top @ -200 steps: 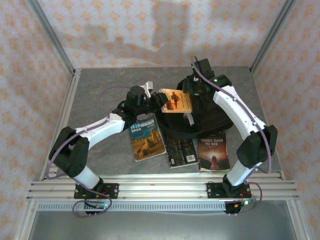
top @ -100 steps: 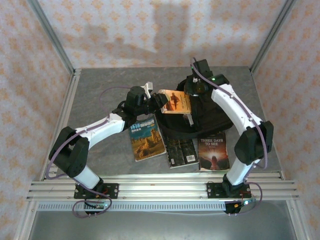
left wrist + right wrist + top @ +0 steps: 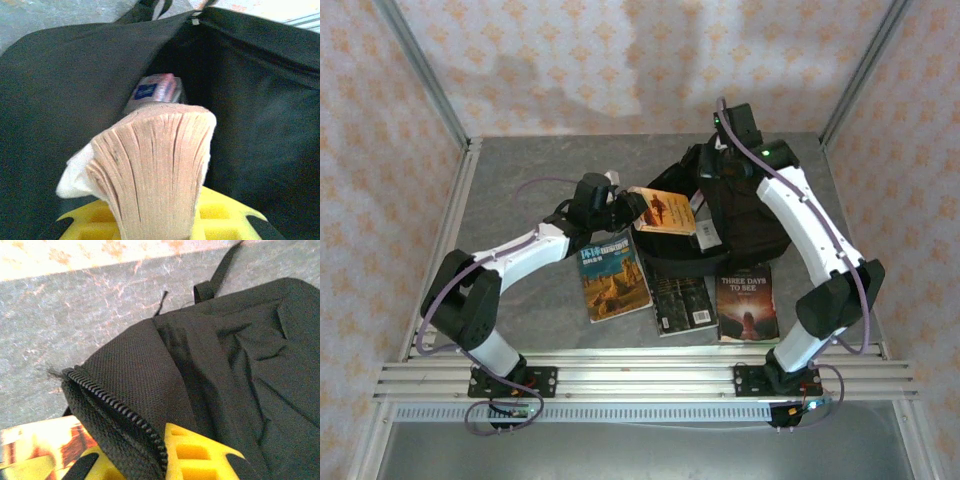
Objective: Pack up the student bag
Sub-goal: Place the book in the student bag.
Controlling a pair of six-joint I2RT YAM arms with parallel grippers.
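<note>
The student bag (image 3: 748, 225) is a black fabric backpack lying at the back right of the table. My right gripper (image 3: 717, 172) is shut on its zippered rim (image 3: 117, 415), and one yellow finger (image 3: 197, 452) shows beside the zip teeth. My left gripper (image 3: 628, 208) is shut on an orange-covered book (image 3: 667, 210) held at the bag's mouth. In the left wrist view the book's page edge (image 3: 155, 170) points into the dark opening (image 3: 240, 100), with the left gripper (image 3: 160, 227) below it. A small white and blue packet (image 3: 155, 91) lies inside.
Three books lie in a row in front of the bag: a blue and yellow one (image 3: 612, 275), a dark one (image 3: 682, 305) and "Three Days to See" (image 3: 748, 302). A metal rail (image 3: 640, 378) runs along the near edge. Bag straps (image 3: 220, 270) trail toward the back.
My right gripper has shut on the bag's zippered rim. The left gripper has shifted the orange book slightly left and nearer.
</note>
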